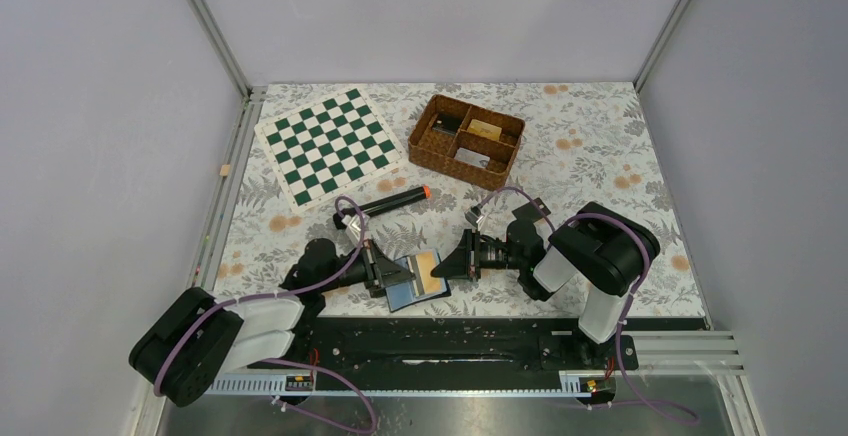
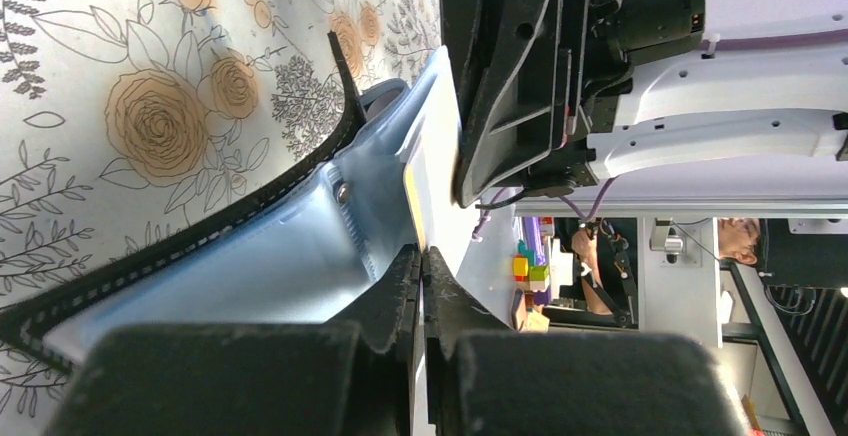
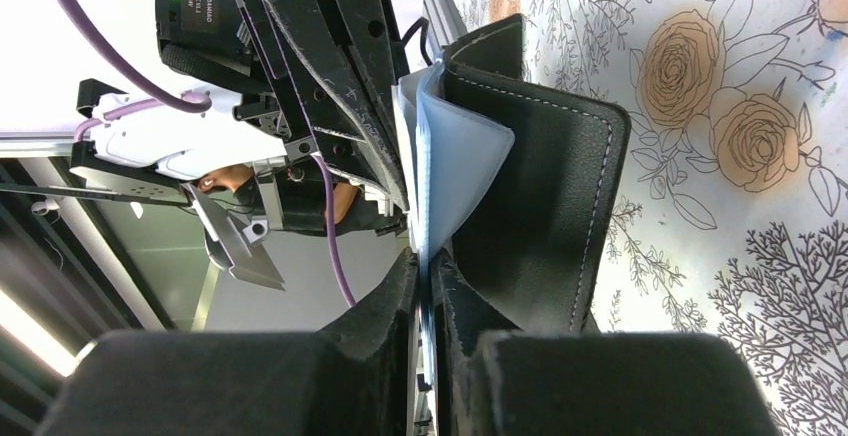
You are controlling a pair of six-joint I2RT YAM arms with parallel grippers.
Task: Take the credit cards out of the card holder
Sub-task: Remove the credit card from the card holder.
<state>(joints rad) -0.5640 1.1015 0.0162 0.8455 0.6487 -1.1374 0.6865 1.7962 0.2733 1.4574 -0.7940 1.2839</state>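
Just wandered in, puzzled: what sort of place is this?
Probably a robotics lab test cell: left arm and right arm bolted to a floral table, plain walls boxing it in, props like a chessboard mat and wicker basket.

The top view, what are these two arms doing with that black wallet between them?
Both arms are working on the card holder, which is held open above the flowered table just in front of their bases. The left gripper is shut on one edge of it and the right gripper on the opposite edge, each pinching a thin blue-grey panel. An orange-yellow card shows on the side nearer the right gripper and seems not yet pulled out.
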